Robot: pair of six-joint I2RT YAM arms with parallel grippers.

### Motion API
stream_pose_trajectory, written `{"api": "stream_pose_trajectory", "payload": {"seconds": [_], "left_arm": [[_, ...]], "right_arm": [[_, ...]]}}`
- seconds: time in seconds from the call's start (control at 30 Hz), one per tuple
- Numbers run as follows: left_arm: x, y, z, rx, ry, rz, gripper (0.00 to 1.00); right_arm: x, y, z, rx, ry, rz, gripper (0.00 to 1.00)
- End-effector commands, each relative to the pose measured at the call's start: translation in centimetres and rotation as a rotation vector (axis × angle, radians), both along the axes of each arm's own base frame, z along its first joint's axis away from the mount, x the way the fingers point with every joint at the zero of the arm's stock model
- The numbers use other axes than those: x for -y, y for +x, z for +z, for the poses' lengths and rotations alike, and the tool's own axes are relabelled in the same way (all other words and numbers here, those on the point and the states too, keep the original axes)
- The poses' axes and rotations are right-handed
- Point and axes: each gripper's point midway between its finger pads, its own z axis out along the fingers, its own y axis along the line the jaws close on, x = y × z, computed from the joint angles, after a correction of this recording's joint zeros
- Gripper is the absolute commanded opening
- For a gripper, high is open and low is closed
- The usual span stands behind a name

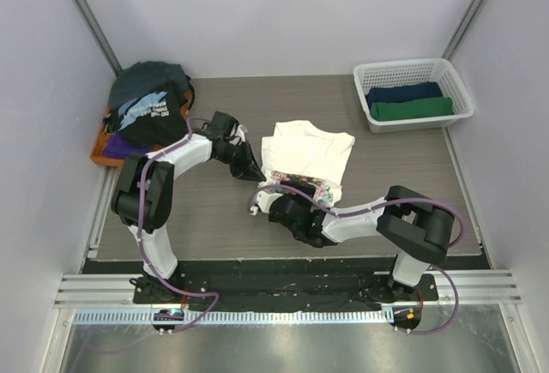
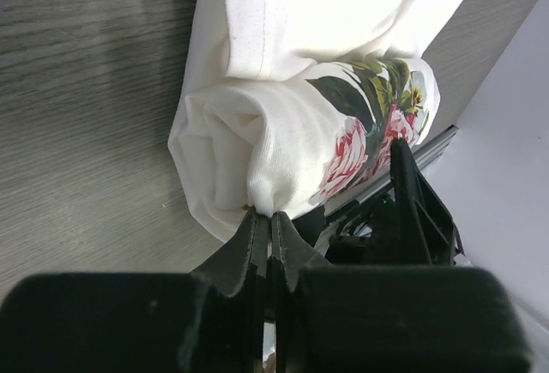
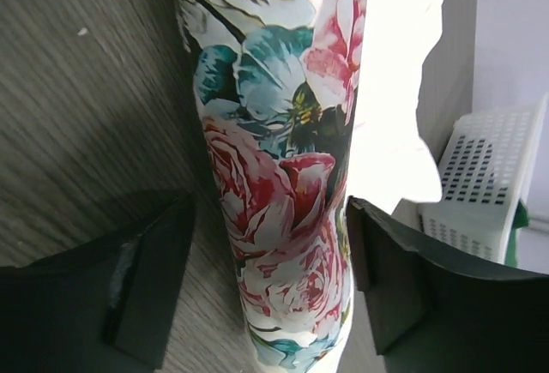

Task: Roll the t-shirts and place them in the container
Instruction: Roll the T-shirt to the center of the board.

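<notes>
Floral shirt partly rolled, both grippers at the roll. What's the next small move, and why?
Probably close the right gripper on the roll: its fingers straddle the floral cloth with gaps on both sides, while the left gripper is pinched shut on the roll's other end. Most of the t-shirt lies flat beyond, not yet rolled.

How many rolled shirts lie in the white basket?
2. A dark blue roll lies toward the far side of the basket, and a green roll toward the near side. More could be hidden beneath them.
</notes>
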Motion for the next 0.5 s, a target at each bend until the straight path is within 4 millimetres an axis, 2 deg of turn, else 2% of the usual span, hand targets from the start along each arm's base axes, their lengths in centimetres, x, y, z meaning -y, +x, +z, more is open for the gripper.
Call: {"api": "stream_pose_trajectory", "payload": {"seconds": [0.0,0.07,0.1,0.13,0.17,0.23,0.27,0.3,0.33,0.37,0.43,0.47], "left_arm": [[0.3,0.5,0.8,0.003,-0.032,-0.019,0.06],[0.3,0.5,0.7,0.003,-0.032,-0.018,0.06],[0.2,0.6,0.8,0.007,-0.031,-0.017,0.06],[0.2,0.7,0.8,0.007,-0.031,-0.016,0.06],[0.0,0.8,0.8,0.009,-0.032,-0.011,0.06],[-0.2,1.1,1.1,0.022,-0.032,-0.005,0.11],[-0.7,1.5,2.0,0.051,-0.036,0.01,0.14],[-1.2,1.9,2.3,0.07,-0.026,0.027,0.22],[-1.7,2.2,2.8,0.087,-0.023,0.043,0.26],[-2.2,2.7,4.3,0.128,-0.031,0.062,0.29],[-3.6,3.6,5.6,0.162,-0.031,0.113,0.35],[-4.1,3.8,7.0,0.199,-0.036,0.13,0.37]], "right_arm": [[0.6,1.9,0.7,0.055,0.048,-0.095,0.56],[1.0,2.2,0.5,0.05,0.051,-0.11,0.3],[0.9,2.2,0.4,0.047,0.059,-0.116,0.13],[0.8,2.2,0.4,0.04,0.063,-0.121,0.05],[0.3,2.0,0.1,0.007,0.069,-0.108,0.01],[-0.4,1.8,0.1,-0.041,0.092,-0.129,0.01],[-0.8,1.7,0.3,-0.06,0.112,-0.131,0.01],[-1.2,1.8,0.9,-0.068,0.133,-0.15,0.01],[-1.4,1.8,0.8,-0.083,0.151,-0.172,0.01],[-1.7,1.9,0.8,-0.095,0.157,-0.179,0.01],[-1.8,1.8,0.3,-0.132,0.119,-0.202,0.01],[-2.0,1.9,0.3,-0.137,0.119,-0.208,0.01]]}}
